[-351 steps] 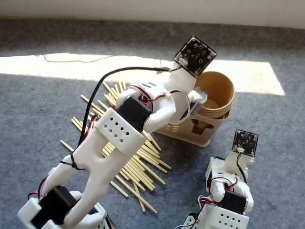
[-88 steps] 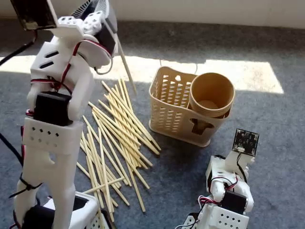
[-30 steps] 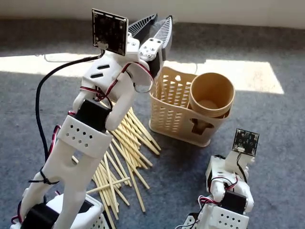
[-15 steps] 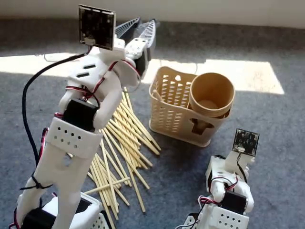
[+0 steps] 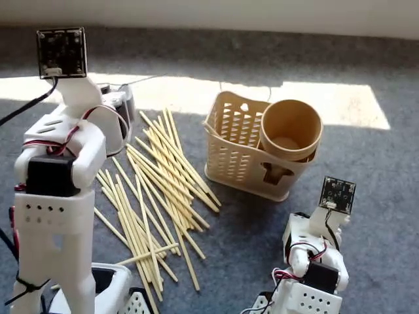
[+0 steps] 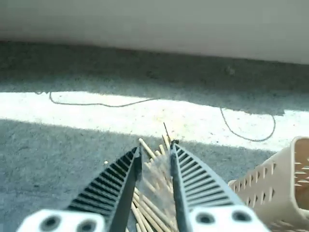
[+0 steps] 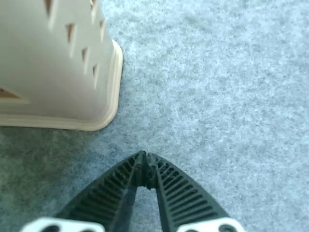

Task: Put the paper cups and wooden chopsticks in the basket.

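My left end effector [image 6: 155, 157] slightly open, empty, over chopsticks [image 5: 160, 176]. I'd pinch one mid-length, lift level toward basket [image 5: 229, 140]. Right end effector [image 7: 146, 169] closed, empty.

Surface: grey short-pile carpet [image 5: 380, 196] across the whole scene. A bright sunlit band [image 5: 196, 98] runs left to right over the far part of the carpet; the near part is in shade. A thin dark cable [image 6: 99, 104] lies loosely curved on the sunlit band, far left. A pale wall [image 5: 275, 13] borders the carpet at the far edge
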### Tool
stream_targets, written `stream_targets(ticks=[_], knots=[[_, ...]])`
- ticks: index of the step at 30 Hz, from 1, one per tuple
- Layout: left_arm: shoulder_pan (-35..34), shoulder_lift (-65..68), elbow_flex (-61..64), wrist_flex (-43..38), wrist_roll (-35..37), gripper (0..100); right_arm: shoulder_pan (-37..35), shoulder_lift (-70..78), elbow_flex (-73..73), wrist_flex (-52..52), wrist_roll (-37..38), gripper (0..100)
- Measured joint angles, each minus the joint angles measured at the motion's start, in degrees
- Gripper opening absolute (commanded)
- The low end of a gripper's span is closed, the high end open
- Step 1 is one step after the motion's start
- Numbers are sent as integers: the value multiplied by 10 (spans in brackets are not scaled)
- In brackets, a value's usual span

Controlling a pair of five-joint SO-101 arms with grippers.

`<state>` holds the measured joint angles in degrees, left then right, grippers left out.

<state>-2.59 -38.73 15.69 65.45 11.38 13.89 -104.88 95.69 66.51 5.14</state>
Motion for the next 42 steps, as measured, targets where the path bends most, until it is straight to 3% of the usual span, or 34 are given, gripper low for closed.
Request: stream_targets(ticks=[13,18,26,42], knots=[[-55,257,24,5,25,60,0,0,0,0,0,19],[-72,330,3,5,52,146,0,0,0,0,0,19],[-73,404,-26,5,62,146,10,0,0,0,0,19],[-85,647,-215,4,62,146,13,0,0,0,0,19]])
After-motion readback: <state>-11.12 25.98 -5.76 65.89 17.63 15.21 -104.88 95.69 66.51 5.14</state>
